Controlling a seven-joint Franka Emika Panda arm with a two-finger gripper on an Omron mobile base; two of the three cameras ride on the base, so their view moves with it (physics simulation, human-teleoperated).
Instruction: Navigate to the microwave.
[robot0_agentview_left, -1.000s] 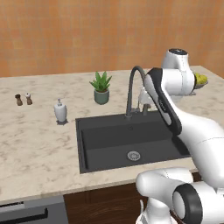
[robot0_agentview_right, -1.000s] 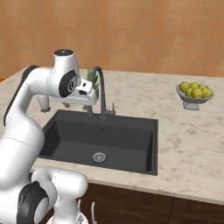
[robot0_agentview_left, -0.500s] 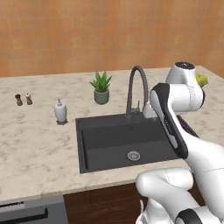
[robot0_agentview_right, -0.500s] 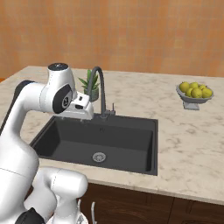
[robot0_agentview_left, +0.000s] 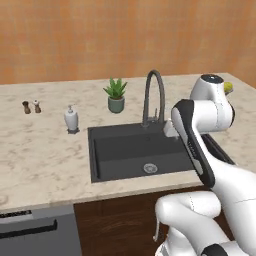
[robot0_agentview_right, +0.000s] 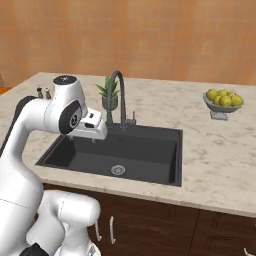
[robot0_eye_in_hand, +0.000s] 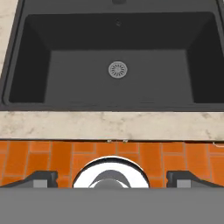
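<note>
The microwave is out of view. My gripper (robot0_eye_in_hand: 112, 179) hangs open over the front rim of a black sink (robot0_eye_in_hand: 118, 43), pointing down; its two dark fingertips (robot0_eye_in_hand: 41, 178) stand far apart with nothing between them. In the right base view the hand (robot0_agentview_right: 91, 129) sits low over the sink's left front, just left of the faucet (robot0_agentview_right: 119, 95). From the left base view the folded arm hides most of the hand (robot0_agentview_left: 170, 131).
A marble counter (robot0_agentview_left: 45, 155) holds a potted plant (robot0_agentview_left: 116, 95), a soap dispenser (robot0_agentview_left: 71, 120) and two small shakers (robot0_agentview_left: 31, 106). A bowl of yellow fruit (robot0_agentview_right: 222, 100) stands at the right. An orange wall runs behind. Orange brick floor (robot0_eye_in_hand: 43, 153) lies below the counter edge.
The arm has folded down and back, bringing the hand lower over the sink. The counter and sink have shifted only slightly in both base views.
</note>
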